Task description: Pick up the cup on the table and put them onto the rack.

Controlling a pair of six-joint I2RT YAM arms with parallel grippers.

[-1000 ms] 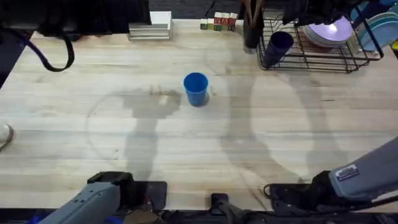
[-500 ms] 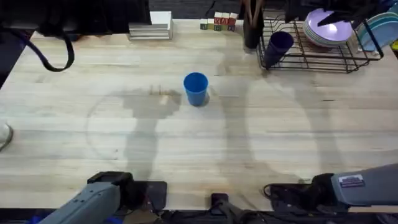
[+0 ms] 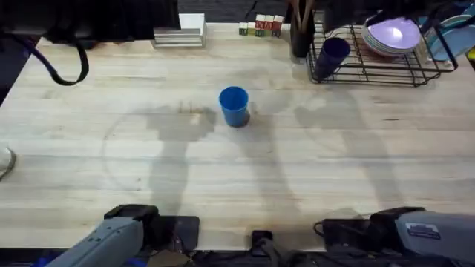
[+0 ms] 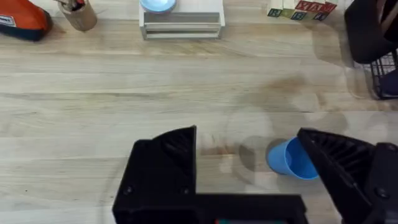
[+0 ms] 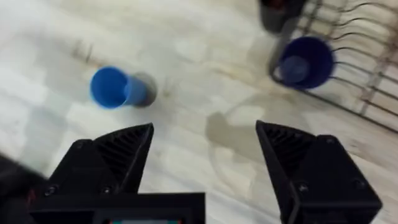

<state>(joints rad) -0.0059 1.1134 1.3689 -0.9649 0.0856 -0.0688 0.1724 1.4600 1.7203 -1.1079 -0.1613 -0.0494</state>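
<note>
My left fingers (image 4: 249,168) stand wide apart and hold nothing, high over the bench (image 3: 111,163). The blue cup (image 3: 234,105) stands upright in the middle of the bench, mouth up, well apart from everything else; from my left wrist it sits just inside the right-hand finger (image 4: 339,158), not centred between the two. My right fingers (image 5: 205,162) are spread just as wide and empty, looking down on the same cup off to one side. Farther right, at the far corner, the rack (image 3: 371,70) already carries a dark blue cup (image 3: 330,55) on its near-left end and plates (image 3: 393,35) behind.

To do this well, I judge I should centre the cup between one pair of fingers, come down around its wall below the rim, and close gently, since a light plastic cup may tip or squirt out.
</note>
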